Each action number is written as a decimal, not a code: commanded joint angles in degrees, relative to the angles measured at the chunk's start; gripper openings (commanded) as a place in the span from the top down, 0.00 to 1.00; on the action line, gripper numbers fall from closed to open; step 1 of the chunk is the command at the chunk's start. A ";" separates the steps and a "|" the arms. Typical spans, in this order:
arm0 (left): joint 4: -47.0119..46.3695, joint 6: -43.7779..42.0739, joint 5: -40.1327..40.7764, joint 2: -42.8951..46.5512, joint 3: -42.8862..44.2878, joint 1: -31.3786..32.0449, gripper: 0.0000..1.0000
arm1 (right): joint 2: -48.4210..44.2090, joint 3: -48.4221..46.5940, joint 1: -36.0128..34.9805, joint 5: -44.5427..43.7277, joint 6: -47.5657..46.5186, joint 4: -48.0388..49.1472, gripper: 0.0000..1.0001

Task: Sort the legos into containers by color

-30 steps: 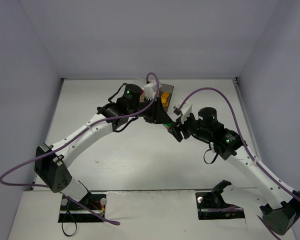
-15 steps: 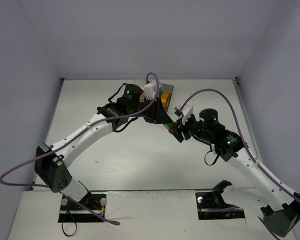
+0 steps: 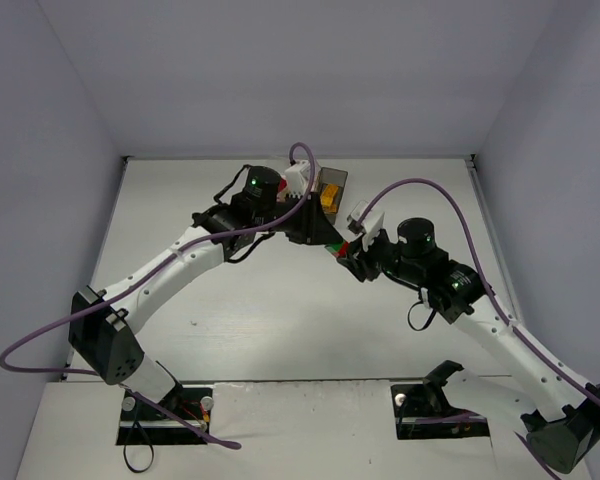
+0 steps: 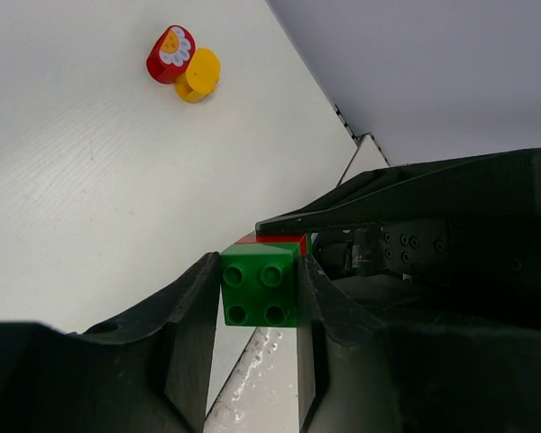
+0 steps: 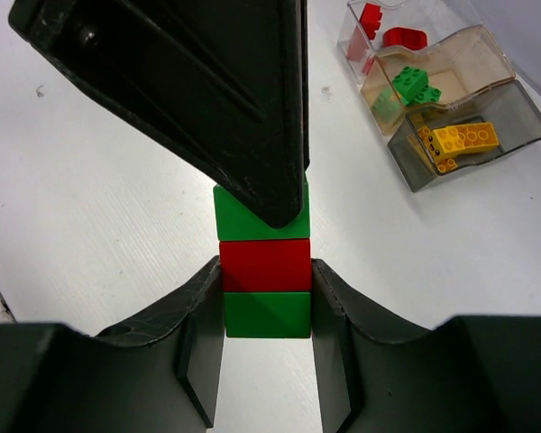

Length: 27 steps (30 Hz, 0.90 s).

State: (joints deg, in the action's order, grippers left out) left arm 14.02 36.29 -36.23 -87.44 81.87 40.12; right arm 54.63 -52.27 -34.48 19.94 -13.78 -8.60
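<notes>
The right end effector [image 5: 267, 298] is nearest; its fingers are closed to brick width on the lower part of a stack of three bricks [image 5: 265, 263], green over red over green, and press the red and bottom bricks from both sides. Compared with one second ago it has stayed in place and only its fingers have closed; the two tools now meet tip to tip above the surface [image 3: 230, 300].

Just beyond, the left end effector [image 4: 259, 289] is closed on the top green brick [image 4: 260, 289]; red shows directly beneath it. The stack is therefore held off the surface at both ends.

Judgement: the closing-up completes the set-up for pulling the stack apart; no brick of it can be sorted until that is done. The next move calls for an opposed pull or twist; a slipping brick is the hazard.

Further back the three boxes stand touching in a row: the clear box [image 5: 442, 16] holds red pieces; the orange-tinted box [image 5: 473, 63] holds green; the grey box [image 5: 514, 126] holds yellow.

A red flower piece [image 4: 170, 54] and a yellow round piece [image 4: 199, 74] lie touching on the surface, unsorted.
</notes>
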 commanded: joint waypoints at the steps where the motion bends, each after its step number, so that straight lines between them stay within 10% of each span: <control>1: -1.72 -0.61 -1.04 2.54 3.65 -2.67 1.00 | -1.10 1.03 0.82 -1.57 0.33 2.36 1.00; 14: 1.27 -3.94 -1.31 -1.85 9.71 -11.11 1.00 | -2.34 3.14 1.17 -3.51 1.83 1.66 1.00; 27: 11.47 -19.15 27.87 -31.99 37.65 -12.08 0.87 | -2.86 1.56 1.87 -2.37 4.29 0.96 1.00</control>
State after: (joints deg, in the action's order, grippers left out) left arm 24.10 21.45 -17.47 -117.03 113.30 28.75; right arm 52.93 -48.18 -33.23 17.34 -10.48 -9.80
